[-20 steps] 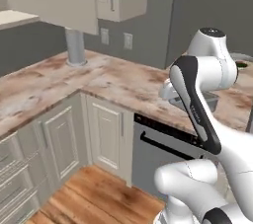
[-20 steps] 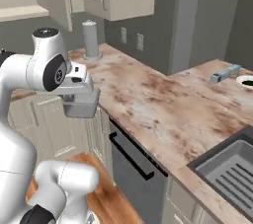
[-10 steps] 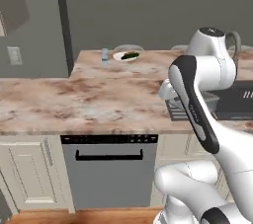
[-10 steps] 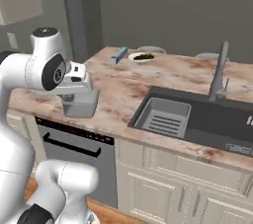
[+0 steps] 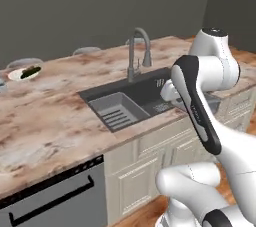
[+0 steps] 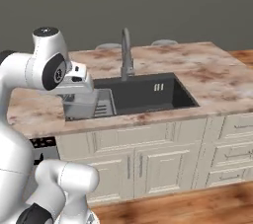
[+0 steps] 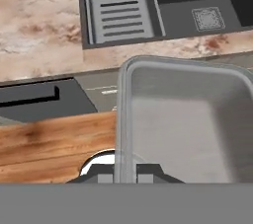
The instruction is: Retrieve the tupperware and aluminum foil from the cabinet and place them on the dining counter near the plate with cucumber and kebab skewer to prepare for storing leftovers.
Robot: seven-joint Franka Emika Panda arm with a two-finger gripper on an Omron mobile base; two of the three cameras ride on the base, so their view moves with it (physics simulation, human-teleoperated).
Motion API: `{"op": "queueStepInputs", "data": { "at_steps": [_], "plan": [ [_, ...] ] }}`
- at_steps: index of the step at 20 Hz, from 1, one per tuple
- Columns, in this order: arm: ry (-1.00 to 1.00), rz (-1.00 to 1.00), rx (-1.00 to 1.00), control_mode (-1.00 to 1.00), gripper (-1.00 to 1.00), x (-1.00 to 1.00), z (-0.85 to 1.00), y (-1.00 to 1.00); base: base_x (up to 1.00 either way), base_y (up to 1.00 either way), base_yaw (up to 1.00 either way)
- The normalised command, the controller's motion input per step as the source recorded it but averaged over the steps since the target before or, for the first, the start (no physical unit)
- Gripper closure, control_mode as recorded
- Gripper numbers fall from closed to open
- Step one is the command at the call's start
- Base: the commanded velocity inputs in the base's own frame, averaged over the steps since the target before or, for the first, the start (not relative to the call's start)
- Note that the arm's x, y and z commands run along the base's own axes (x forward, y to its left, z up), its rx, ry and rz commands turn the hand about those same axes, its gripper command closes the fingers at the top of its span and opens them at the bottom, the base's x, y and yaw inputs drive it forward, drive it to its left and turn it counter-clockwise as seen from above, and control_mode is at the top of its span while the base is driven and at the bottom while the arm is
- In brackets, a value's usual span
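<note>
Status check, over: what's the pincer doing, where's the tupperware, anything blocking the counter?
Pincer shut on tupperware rim. Tupperware held off the counter's front edge by the sink. Plate far left on dining counter; nothing blocking.

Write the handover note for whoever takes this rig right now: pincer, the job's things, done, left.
Pincer: shut on the rim of the grey tupperware, carried in the air in front of the counter edge.
Dining counter: sink and faucet ahead; the plate with food sits far left along the back edge.
Aluminum foil: cannot be made out for certain here.
Done: tupperware is out and in hand.
Left: set it down near the plate, then check the foil is beside it too.
</note>
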Motion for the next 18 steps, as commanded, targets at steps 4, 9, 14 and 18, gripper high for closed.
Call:
{"op": "queueStepInputs", "data": {
  "at_steps": [4,9,14,18],
  "plan": [
    [0.00,0.00,0.00,1.00,1.00,0.00,0.00,0.00,0.00,-0.26,-0.84],
    [0.00,0.00,0.00,1.00,1.00,0.00,0.00,0.00,0.09,-0.26,-0.81],
    [0.00,0.00,0.00,1.00,1.00,0.00,0.00,0.00,0.56,-0.15,-0.66],
    [0.00,0.00,0.00,1.00,1.00,0.00,0.00,0.00,0.93,-0.08,-0.53]
  ]
}}
